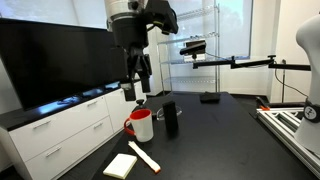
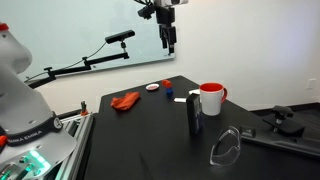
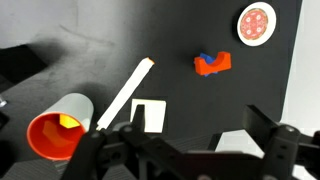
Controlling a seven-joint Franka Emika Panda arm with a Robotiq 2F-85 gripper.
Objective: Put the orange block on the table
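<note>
A small red-orange block [image 3: 212, 63] lies on the black table [image 3: 170, 30] with a blue piece touching it, close to a round white-and-red disc [image 3: 256, 22]. It shows in an exterior view [image 2: 167, 84] as a small red spot beside the disc [image 2: 152, 88]. My gripper [image 3: 199, 114] is open and empty. It hangs high above the table in both exterior views [image 1: 138, 78] [image 2: 168, 40], well apart from the block. The table [image 1: 225, 130] [image 2: 150, 135] is wide and dark.
A white mug with a red handle [image 1: 142, 125] [image 2: 211, 98] [image 3: 60, 130] stands by a black upright box [image 1: 170, 118] [image 2: 194, 112]. A pale stick [image 1: 143, 156] [image 3: 125, 90] and a pale pad [image 1: 120, 166] [image 3: 150, 113] lie nearby. A red cloth [image 2: 125, 101], clear glasses [image 2: 226, 145] and a white cabinet [image 1: 60, 130] are also in view.
</note>
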